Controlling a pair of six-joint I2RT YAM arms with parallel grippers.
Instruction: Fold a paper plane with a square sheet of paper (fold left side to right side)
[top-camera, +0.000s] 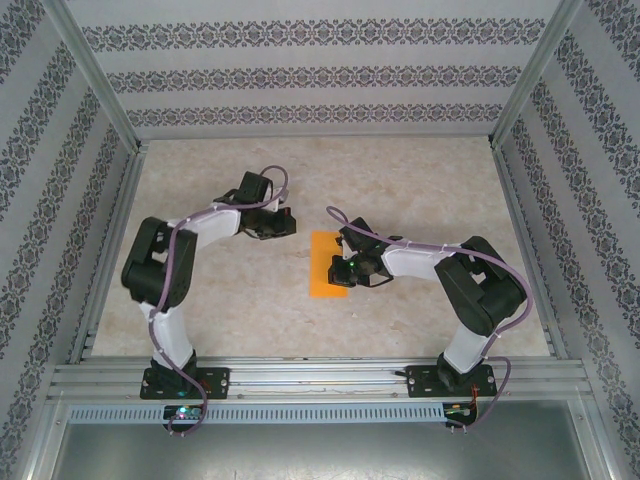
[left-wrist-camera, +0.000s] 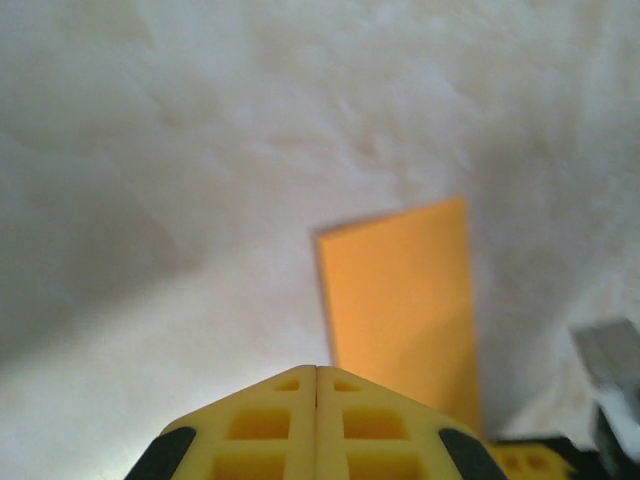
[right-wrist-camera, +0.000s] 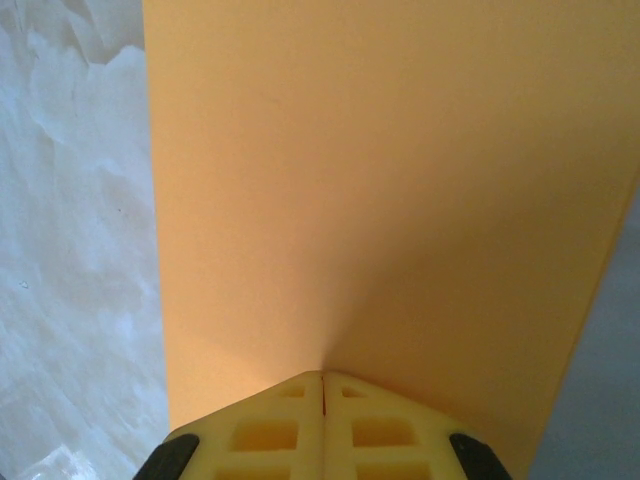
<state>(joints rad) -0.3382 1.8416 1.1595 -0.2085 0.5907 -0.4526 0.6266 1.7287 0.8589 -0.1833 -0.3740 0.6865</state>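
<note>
The square sheet of paper lies flat at the middle of the bench. It shows as a narrow orange rectangle, so I judge the left-to-right fold is made. Its long axis runs near to far.

The right pincer is over the sheet's right edge. It is clenched, with its tips resting on the paper and nothing seen between them. It looks to be pressing rather than grasping. This arm is clearly the nearer one.

The left pincer is also clenched and holds nothing. It hangs apart from the sheet, to its left and farther back. In the left wrist view the paper lies ahead and slightly right of the tips.

The patterned walls stand well apart.
</note>
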